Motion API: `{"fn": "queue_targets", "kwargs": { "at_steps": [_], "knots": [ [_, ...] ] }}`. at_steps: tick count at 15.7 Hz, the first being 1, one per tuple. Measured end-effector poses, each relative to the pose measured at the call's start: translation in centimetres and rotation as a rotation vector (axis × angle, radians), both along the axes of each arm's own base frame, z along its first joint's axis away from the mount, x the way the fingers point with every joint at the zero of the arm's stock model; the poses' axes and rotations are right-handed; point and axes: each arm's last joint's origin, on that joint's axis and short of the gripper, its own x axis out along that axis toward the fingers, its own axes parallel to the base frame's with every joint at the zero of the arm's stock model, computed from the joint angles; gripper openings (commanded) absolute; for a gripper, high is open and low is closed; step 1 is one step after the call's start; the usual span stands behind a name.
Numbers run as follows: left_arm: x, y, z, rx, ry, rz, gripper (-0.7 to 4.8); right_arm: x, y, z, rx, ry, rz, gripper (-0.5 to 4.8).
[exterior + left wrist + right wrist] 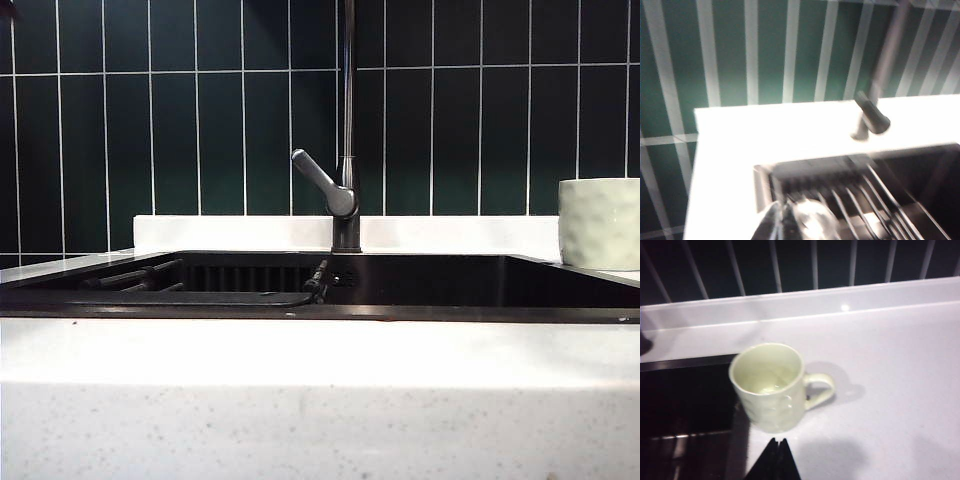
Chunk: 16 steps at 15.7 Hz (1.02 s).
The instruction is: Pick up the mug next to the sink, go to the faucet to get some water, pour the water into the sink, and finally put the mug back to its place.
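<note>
Dark green wall tiles with pale grout backed the scene, above a white speckled bench. Set into the bench lay the sink, a wide black basin with dark rack bars inside. Behind it rose the faucet, a slim dark pipe with a grey lever handle angled up to the exterior view's left. The mug, pale and dimpled, stood upright on the bench just beside the sink's right rim, its handle turned away from the basin; it showed at the right edge of the exterior view. Only a small dark bit of the left arm appeared in the exterior view, at the top left corner. The left claw hung above the sink's left end over the rack bars, its tips together and holding nothing. The right claw hovered near the mug, tips likewise pressed together, empty and apart from the mug. The step in hand was judged to be the approach to the mug. To do it well, the right claw would need to spread wide before descending, then close squarely on the wall or handle so the mug stays upright.
</note>
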Motion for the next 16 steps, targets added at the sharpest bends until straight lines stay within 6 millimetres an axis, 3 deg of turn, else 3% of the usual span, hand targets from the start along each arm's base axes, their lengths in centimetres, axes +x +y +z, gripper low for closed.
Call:
{"fn": "queue_targets", "kwargs": {
  "at_steps": [1, 2, 3, 4, 7, 11, 12, 16],
  "knots": [
    [0.5, 0.0, -0.4, 0.0, 0.024, -0.009, 0.31, -0.1, 0.1, 0.2, 0.007, -0.014, 0.033, 0.34],
    [0.9, 0.0, -0.7, 0.0, 0.04, -0.012, 0.31, -0.3, 0.2, 0.3, 0.012, -0.029, 0.064, 0.75],
    [1.3, 0.0, -0.9, 0.007, 0.052, -0.012, 0.73, -0.4, 0.3, 0.4, 0.013, -0.036, 0.074, 1.41],
    [1.8, -0.1, -1.3, 0.033, 0.063, -0.016, 1.13, -0.3, 0.2, 0.3, 0.012, -0.025, 0.06, 1.66],
    [4.1, -0.8, -2.8, 0.058, 0.094, -0.052, 1.17, 1.2, -0.2, -0.9, -0.084, 0.083, -0.006, 1.81],
    [6.8, -1.0, -5.1, -0.001, 0.158, -0.053, 1.47, 4.5, -1.2, -2.0, -0.103, 0.032, -0.047, 1.88],
    [7.2, -1.0, -5.2, -0.004, 0.144, -0.064, 1.75, 5.1, -1.6, -2.4, -0.101, 0.045, -0.063, 2.2],
    [8.8, -1.1, -4.9, -0.004, 0.101, -0.072, 1.84, 7.2, -2.9, -4.6, -0.084, 0.127, -0.095, 2.25]
  ]
}}
